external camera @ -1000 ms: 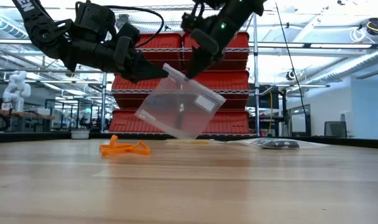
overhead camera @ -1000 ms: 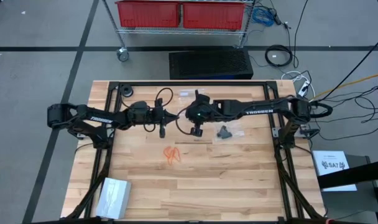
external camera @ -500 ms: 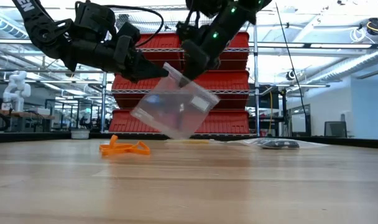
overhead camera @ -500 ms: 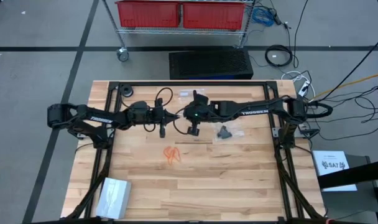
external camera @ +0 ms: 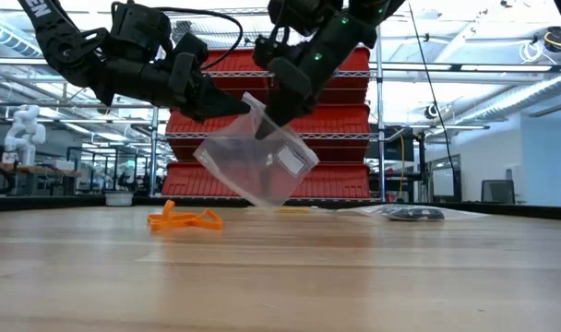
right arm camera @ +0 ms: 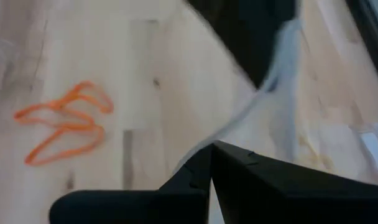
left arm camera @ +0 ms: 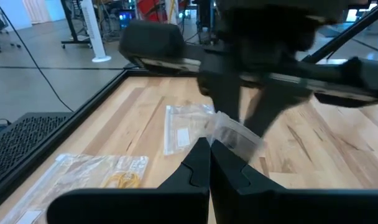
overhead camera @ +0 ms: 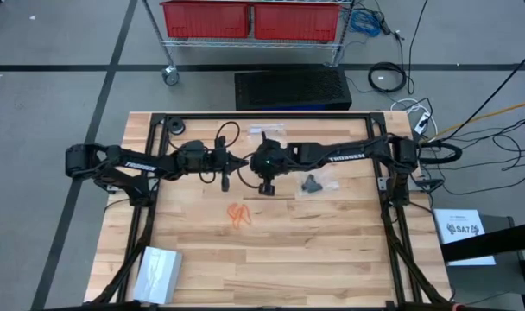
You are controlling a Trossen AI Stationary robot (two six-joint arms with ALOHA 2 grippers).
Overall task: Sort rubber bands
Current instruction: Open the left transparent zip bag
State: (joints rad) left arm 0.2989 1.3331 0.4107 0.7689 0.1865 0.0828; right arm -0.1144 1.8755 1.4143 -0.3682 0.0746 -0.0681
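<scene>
Both grippers hold one clear plastic bag (external camera: pixel 257 166) up over the table's middle. My left gripper (external camera: pixel 242 108) and my right gripper (external camera: pixel 269 126) are shut on its top edge, close together. The orange rubber bands (overhead camera: pixel 237 213) lie loose on the wood nearer the near edge, also in the right wrist view (right arm camera: pixel 64 127). Black rubber bands (overhead camera: pixel 312 183) lie in a clear bag on the table to the right. Pale tan rubber bands (left arm camera: pixel 122 180) lie in another clear bag toward the far edge. My left gripper pinches the bag's top edge (left arm camera: pixel 221 132) between its two fingers, coming level from the table's left. The bag hangs below, lifted clear of the table. My right gripper pinches the same top edge (right arm camera: pixel 239 118) a little farther right, slanting down from the right. The bag hangs tilted below the fingers.
A further flat clear bag (left arm camera: pixel 183 130) lies on the wood beyond the held one. A pale box sits at the near left corner. The black frame rails (overhead camera: pixel 150 199) run along the table's sides. Bare wood shows around the orange bands.
My right gripper has moved toward the table's left and slightly down, closing on my left gripper. The held bag's top edge has bunched between them and the bag has swung a little to the left while staying clear of the table.
</scene>
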